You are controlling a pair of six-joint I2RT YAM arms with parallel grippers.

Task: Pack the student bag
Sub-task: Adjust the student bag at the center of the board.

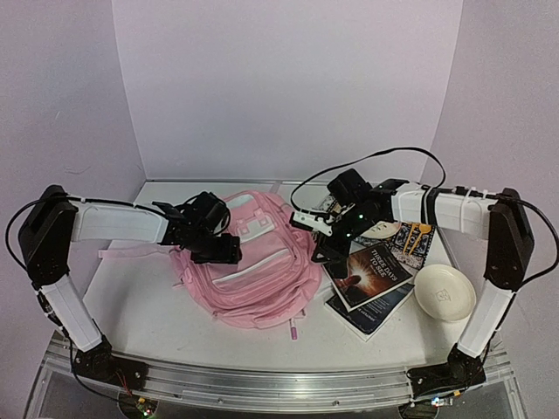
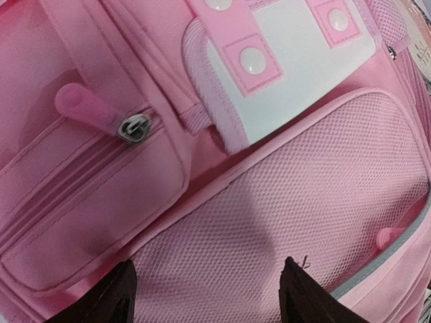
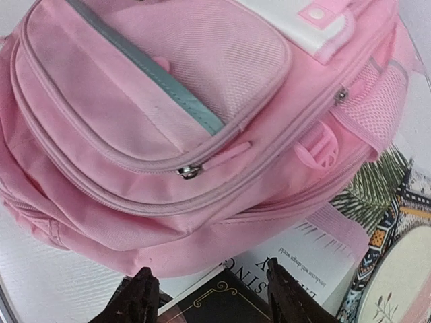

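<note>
The student bag (image 1: 253, 284) is a pale-pink backpack lying front-up mid-table. My left gripper (image 1: 220, 251) hovers open over its upper left part. In the left wrist view the bag's mesh pocket (image 2: 303, 168) and a white patch (image 2: 296, 60) fill the frame, and the left gripper (image 2: 212, 289) has nothing between its fingers. My right gripper (image 1: 321, 251) stands open at the bag's right edge. In the right wrist view the right gripper (image 3: 212, 296) is over the seam where the bag (image 3: 135, 87) meets a dark book (image 3: 229, 306), gripping nothing.
A stack of books (image 1: 371, 275) lies right of the bag, with a patterned cover (image 1: 410, 237) behind them. A cream bowl (image 1: 445, 293) sits at the right. A pink strap (image 1: 118, 253) trails left. Lilac walls close in the back and both sides.
</note>
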